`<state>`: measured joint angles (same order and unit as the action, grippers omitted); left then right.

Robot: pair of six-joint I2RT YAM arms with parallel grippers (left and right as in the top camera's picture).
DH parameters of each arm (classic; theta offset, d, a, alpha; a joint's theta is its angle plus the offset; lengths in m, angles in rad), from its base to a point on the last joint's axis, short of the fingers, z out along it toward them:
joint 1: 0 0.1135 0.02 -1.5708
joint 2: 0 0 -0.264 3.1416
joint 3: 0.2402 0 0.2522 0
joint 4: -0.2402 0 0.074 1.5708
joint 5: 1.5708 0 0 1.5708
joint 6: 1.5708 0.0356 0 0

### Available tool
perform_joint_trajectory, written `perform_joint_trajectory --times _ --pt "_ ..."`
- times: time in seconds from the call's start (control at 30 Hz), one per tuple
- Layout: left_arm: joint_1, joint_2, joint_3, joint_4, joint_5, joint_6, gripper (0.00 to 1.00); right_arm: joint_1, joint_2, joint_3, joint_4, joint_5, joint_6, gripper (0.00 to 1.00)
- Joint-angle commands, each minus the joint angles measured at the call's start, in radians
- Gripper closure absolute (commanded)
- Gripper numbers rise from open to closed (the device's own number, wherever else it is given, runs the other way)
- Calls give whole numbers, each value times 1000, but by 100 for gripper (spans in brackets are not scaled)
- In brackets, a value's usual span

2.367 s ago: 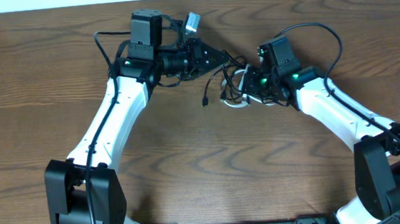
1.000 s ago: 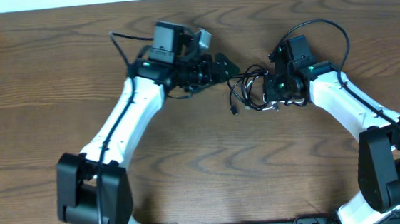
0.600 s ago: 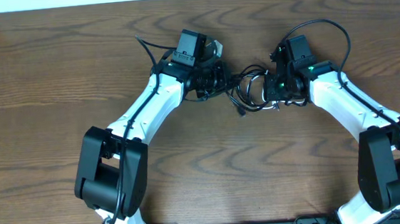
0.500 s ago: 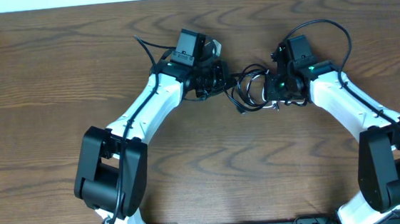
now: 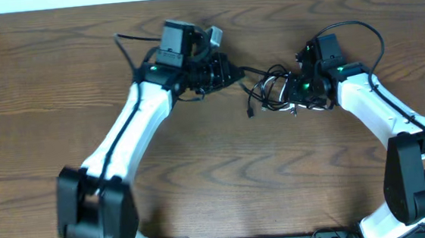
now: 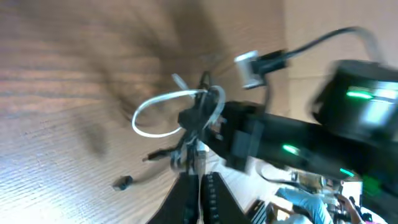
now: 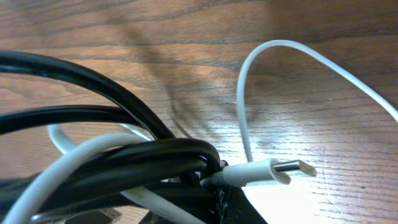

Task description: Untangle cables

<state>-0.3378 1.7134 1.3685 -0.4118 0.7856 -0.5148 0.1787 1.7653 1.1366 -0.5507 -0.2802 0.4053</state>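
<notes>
Both left fingers (image 5: pixel 226 71) and right fingers (image 5: pixel 296 91) are pinching the tangle (image 5: pixel 275 90), black cable (image 5: pixel 253 72) taut between, so pulling is risking cinching the white cable (image 7: pixel 261 172) tighter.

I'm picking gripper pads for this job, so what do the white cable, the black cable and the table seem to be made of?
The white cable: smooth, slightly glossy plastic or rubber jacket, with a shiny metal plug tip. The black cable: similar jacket, semi-gloss, highlights along its curve. The table: wood grain, probably veneer or laminate, with a sheen.
</notes>
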Motion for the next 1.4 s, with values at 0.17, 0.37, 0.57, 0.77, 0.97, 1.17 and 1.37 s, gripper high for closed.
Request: perform_joint_trajectory --times 0.17,0.37,0.57,0.77,0.97,1.17,1.37 --pt "65 -248 10 -56 -7 39 92 -94 2 -7 -14 100 47 99" --pt "64 -262 10 -119 -15 76 92 -98 2 -7 22 -75 -79 99" --pt "44 -174 10 -122 -21 77 49 -36 0 -7 45 -78 -108 99" --pt "-19 -38 10 -94 -76 77 36 29 -2 -7 45 -78 -126 99" --pt "-47 50 10 -84 -145 76 37 38 -2 -7 43 -82 -126 99" --pt "-83 132 10 -134 -362 77 61 38 -2 -7 47 -82 -124 99" --pt "-94 158 10 -174 -552 77 71 38 -8 -7 50 -145 -123 99"
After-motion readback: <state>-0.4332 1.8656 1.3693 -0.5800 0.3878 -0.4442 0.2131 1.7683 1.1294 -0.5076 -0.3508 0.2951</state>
